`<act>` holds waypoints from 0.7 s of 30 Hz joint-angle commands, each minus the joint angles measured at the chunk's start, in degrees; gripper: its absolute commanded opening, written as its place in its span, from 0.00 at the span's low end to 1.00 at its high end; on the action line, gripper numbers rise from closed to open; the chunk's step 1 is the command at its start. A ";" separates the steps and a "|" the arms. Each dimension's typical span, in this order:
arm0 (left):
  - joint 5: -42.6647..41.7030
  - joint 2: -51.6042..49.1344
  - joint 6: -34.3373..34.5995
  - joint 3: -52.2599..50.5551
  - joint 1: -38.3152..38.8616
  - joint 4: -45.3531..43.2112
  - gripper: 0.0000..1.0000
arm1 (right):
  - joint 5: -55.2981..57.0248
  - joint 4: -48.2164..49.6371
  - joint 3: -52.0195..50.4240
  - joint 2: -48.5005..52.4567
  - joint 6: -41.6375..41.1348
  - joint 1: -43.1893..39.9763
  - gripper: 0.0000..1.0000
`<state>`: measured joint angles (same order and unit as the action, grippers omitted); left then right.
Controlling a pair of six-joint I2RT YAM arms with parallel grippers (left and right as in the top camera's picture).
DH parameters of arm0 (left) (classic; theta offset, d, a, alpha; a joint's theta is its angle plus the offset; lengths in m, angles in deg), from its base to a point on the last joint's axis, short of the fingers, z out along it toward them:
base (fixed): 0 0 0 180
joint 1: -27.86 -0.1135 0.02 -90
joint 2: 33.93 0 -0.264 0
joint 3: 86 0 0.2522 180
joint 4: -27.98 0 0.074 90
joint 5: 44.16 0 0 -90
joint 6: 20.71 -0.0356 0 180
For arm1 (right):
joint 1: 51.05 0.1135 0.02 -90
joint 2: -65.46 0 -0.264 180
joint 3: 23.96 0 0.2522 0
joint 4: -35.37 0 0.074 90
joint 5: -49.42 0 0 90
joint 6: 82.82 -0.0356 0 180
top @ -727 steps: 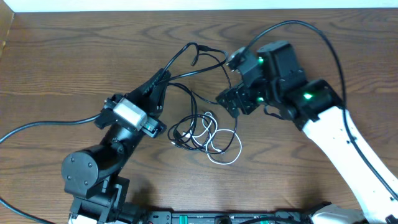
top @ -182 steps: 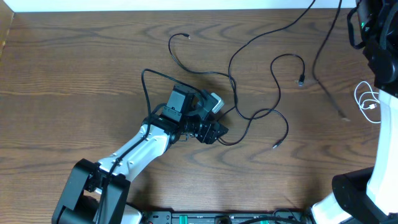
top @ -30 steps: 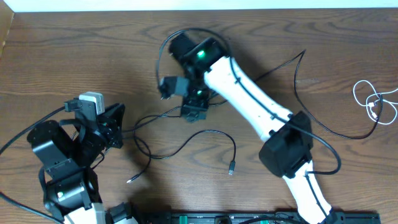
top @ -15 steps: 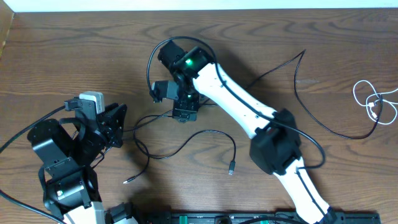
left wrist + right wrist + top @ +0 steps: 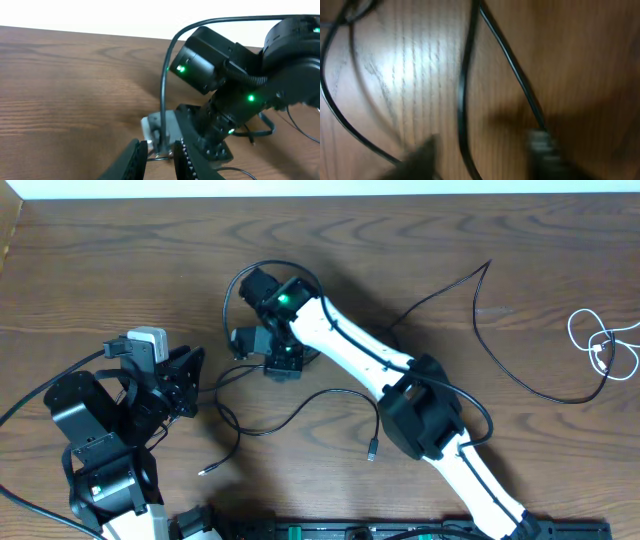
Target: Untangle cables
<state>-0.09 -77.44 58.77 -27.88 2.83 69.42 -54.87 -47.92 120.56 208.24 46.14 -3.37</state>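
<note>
R claw (image 5: pixel 281 366) low over blk cables (image 5: pixel 463 100)

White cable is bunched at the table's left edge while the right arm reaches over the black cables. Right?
Not quite. The overhead view shows the white cable bunched at the right edge of the table, not the left. The right arm does reach over the black cables.

Open tabletop (image 5: pixel 110 270) far left and along the far edge. Across the middle, blocked by the right arm (image 5: pixel 340 345) slanting in. Near centre, strewn with black cables (image 5: pixel 340 391); right edge, white cable (image 5: pixel 600 345) in the way.
</note>
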 commanded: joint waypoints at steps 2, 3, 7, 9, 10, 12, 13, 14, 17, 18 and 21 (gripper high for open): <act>0.28 0.15 -0.11 0.35 -0.22 0.09 0.24 | -1.09 0.66 0.35 0.26 -3.91 0.81 0.03; 0.28 0.15 -0.11 0.35 -0.22 0.17 0.24 | -1.07 0.66 0.35 0.26 -4.68 0.81 0.01; 0.28 0.15 -0.11 0.35 -0.22 0.37 0.24 | -0.70 0.59 0.39 0.22 -8.46 0.72 0.01; 0.28 0.15 -0.11 0.35 -0.22 0.37 0.24 | 2.12 0.57 0.39 -0.63 -12.70 0.52 0.01; 0.28 0.15 -0.11 0.35 -0.22 0.37 0.24 | 3.91 0.55 0.39 -1.14 -14.62 0.37 0.01; 0.28 0.15 -0.11 0.35 -0.22 0.37 0.24 | 8.72 0.57 0.50 -3.30 -17.84 -0.04 0.01; 0.26 0.15 -0.11 0.35 -0.22 0.37 0.24 | 10.99 0.59 0.55 -4.79 -18.58 -0.20 0.01; 0.28 0.15 -0.11 0.35 -0.22 0.37 0.24 | 13.29 0.68 0.55 -6.36 -19.06 -0.37 0.01; 0.28 0.15 -0.11 0.35 -0.22 0.37 0.24 | 20.28 2.23 0.55 -12.92 -19.28 -0.79 0.01; 0.26 0.15 -0.11 0.35 -0.22 0.37 0.24 | 22.43 3.28 0.55 -15.32 -19.28 -0.90 0.01; 0.28 0.15 -0.11 0.35 -0.22 0.37 0.24 | 28.20 8.26 0.55 -22.88 -19.26 -1.33 0.01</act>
<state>-0.11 -77.44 58.77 -27.88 2.83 69.86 -36.09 -42.07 119.88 196.35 28.83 -4.03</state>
